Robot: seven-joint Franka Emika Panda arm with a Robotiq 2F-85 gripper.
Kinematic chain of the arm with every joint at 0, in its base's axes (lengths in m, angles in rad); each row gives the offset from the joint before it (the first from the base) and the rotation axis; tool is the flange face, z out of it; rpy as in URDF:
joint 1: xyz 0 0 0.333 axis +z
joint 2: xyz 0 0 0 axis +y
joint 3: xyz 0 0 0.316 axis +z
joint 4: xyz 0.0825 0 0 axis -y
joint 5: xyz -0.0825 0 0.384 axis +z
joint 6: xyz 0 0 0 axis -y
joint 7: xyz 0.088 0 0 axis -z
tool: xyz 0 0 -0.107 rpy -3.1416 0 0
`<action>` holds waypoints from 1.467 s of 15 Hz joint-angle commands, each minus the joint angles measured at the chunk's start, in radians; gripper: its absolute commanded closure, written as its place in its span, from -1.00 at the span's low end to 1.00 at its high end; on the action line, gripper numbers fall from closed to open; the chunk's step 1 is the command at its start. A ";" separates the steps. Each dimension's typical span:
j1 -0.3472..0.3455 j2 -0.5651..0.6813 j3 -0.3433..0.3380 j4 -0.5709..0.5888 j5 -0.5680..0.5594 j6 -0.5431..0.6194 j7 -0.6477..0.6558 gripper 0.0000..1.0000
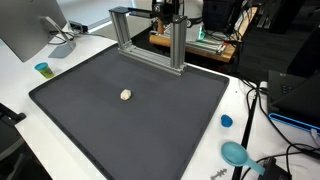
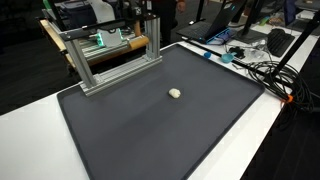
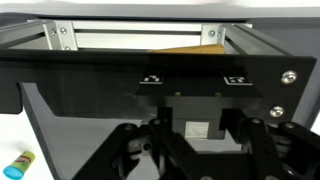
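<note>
A white table [image 1: 15, 88] carries a wide dark mat [image 1: 150, 125], probably laid to give a plain, non-slip working surface, and a metal frame [image 1: 179, 45] stands at the mat's far edge, seemingly to keep it out of the middle. The gripper [image 3: 195, 160] hangs high beside that frame, near its top bar. Its dark fingers merge with the housing in the wrist view, so I cannot tell how wide they stand or whether they have hold of anything. A small pale lump [image 1: 125, 95] lies alone mid-mat, well apart from both.
</note>
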 commanded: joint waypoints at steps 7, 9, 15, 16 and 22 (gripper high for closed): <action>0.066 0.009 -0.065 -0.019 0.072 -0.008 -0.056 -0.18; 0.070 0.004 -0.079 -0.028 0.081 -0.001 -0.066 0.29; 0.074 0.005 -0.097 -0.029 0.090 0.002 -0.080 0.35; 0.078 0.005 -0.097 -0.028 0.088 -0.006 -0.087 0.35; 0.095 0.007 -0.112 -0.029 0.119 0.000 -0.116 -0.02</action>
